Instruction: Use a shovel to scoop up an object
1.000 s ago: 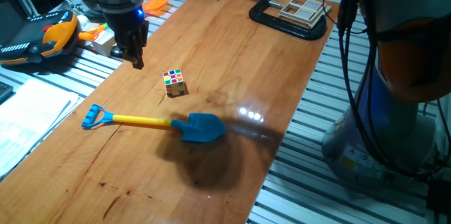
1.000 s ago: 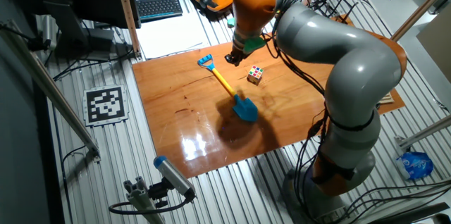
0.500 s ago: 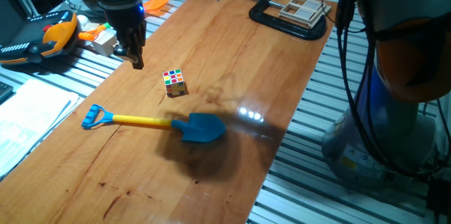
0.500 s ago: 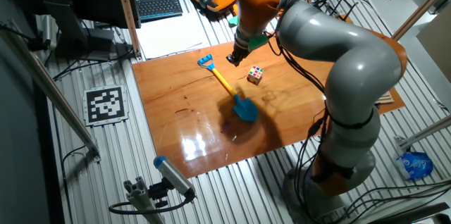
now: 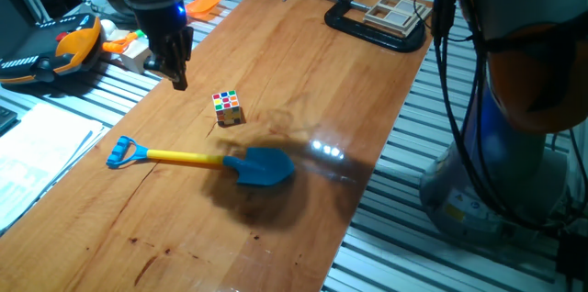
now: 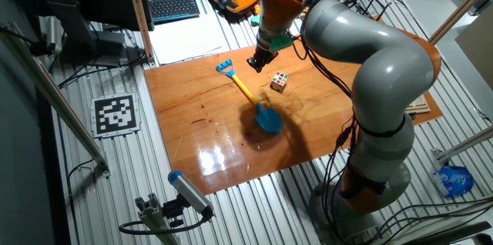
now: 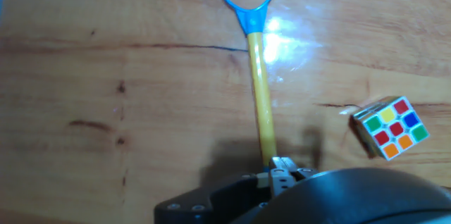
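The shovel lies flat on the wooden table, with its blue blade, yellow shaft and blue D-shaped end. It also shows in the other fixed view and in the hand view. The multicoloured cube stands just beyond the shaft, apart from the shovel, and also shows in the other fixed view and the hand view. My gripper hangs above the table's left edge, left of the cube, fingers together and holding nothing. In the hand view the gripper is over the shaft.
A black C-clamp holding a wooden tile piece sits at the table's far right. Orange tools and a pale wooden block lie off the left edge. Papers and a keyboard are beside the table.
The gripper has hardly moved; only the arm above it has shifted a little. The shovel and the cube lie where they were.
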Robot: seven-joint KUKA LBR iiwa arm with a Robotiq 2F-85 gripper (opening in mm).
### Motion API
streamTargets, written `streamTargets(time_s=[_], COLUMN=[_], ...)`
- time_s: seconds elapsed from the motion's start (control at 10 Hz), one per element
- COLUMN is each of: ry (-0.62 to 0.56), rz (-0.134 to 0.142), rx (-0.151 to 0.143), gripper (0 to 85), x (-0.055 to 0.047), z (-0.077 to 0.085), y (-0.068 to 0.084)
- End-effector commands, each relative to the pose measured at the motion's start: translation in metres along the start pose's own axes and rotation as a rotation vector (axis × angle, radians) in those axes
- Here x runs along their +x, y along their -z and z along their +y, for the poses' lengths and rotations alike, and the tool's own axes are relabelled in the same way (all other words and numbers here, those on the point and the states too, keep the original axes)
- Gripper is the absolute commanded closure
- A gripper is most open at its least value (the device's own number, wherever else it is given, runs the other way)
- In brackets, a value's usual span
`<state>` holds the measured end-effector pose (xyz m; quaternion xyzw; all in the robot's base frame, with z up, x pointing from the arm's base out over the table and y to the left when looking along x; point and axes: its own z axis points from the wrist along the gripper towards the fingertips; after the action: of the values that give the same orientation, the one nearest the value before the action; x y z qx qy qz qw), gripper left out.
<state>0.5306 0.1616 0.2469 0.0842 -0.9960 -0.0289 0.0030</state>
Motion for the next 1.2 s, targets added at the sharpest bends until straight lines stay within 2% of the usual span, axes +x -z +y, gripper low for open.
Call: streamTargets(time_s=[0.0,0.2,0.3,0.5,0.7,0.8,1.0,1.1], ry=[-0.007,-0.009,-0.011,-0.012,-0.027,-0.021,-0.014,-0.014], rz=[0.0,0.008,0.012,-0.001,0.006,0.004,-0.017,-0.016], rx=[0.0,0.058,0.068,0.072,0.051,0.056,0.071,0.068], gripper=[85.0,85.0,85.0,85.0,85.0,85.0,85.0,85.0], x=[0.0,0.0,0.0,0.0,0.0,-0.001,-0.006,-0.009], z=[0.0,0.0,0.0,0.0,0.0,0.001,0.011,0.014], y=[0.0,0.0,0.0,0.0,0.0,-0.001,-0.013,-0.018])
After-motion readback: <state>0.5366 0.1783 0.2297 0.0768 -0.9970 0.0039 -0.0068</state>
